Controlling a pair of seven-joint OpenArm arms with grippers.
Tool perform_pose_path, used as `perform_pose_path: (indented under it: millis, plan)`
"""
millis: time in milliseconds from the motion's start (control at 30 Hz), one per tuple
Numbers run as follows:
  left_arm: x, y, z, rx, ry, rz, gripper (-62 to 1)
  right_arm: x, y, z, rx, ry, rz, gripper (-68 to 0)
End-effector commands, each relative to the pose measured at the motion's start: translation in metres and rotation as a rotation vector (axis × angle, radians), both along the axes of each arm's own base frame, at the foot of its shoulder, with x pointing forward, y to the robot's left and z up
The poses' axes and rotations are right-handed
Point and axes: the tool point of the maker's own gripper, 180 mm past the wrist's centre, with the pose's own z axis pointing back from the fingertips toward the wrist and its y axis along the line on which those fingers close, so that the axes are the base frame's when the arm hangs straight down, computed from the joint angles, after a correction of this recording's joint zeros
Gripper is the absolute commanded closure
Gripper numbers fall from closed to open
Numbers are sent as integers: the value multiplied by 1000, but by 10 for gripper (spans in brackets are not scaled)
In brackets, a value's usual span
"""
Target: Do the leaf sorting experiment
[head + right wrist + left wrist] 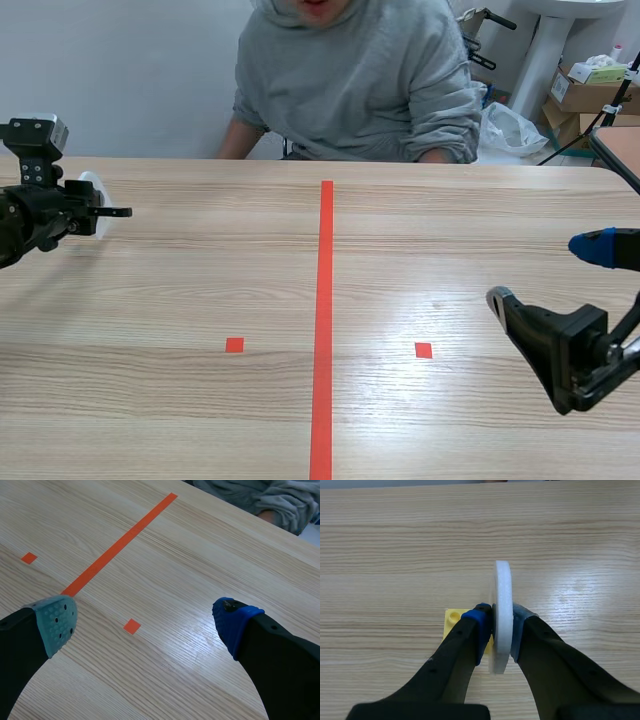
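While the left gripper point(502, 626) clamps a white disc point(502, 587) on edge, the right gripper point(145, 624) hangs spread, holding nothing.
Disc upright between the pads, over the table point(200, 280) at its left side. A yellow block point(451, 620) lies just beneath, partly hidden by one finger. No leaf in view. Judgement: placing step. Lower slowly, clear the block, and tip the disc flat before release so it cannot roll. Person point(350, 90) sits opposite.
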Motion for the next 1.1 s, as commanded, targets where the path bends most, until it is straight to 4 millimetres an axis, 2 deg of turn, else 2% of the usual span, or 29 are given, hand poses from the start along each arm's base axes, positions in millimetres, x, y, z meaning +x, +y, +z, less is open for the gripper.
perform_pose_path:
  millis: [0, 267, 600, 667, 767, 833, 1033, 1067]
  plan:
    - [11, -2, 15, 19, -44, -5, -53, 6, -1, 9, 10, -35, -2, -551]
    - [-3, 8, -14, 79, 36, 4, -57, 6, -1, 10, 10, -38, -2, -551]
    - [-11, 8, -23, 89, 45, -2, -67, 6, -1, 10, 10, -38, -2, -551]
    - [-13, 8, -25, 89, 48, -2, -146, 6, -1, 10, 10, -39, -2, -551]
    - [-14, 8, -27, 89, 50, -3, -342, 7, -1, 11, 10, -43, -2, -551]
    - [-15, 8, -28, 89, 53, -3, -440, 8, -1, 11, 10, -44, -2, -551]
    - [-15, 9, -28, 91, 62, -1, -623, 7, -1, 11, 10, -43, -2, -551]
    - [-15, 9, -27, 92, 63, -2, -623, 7, -1, 11, 10, -43, -2, -551]
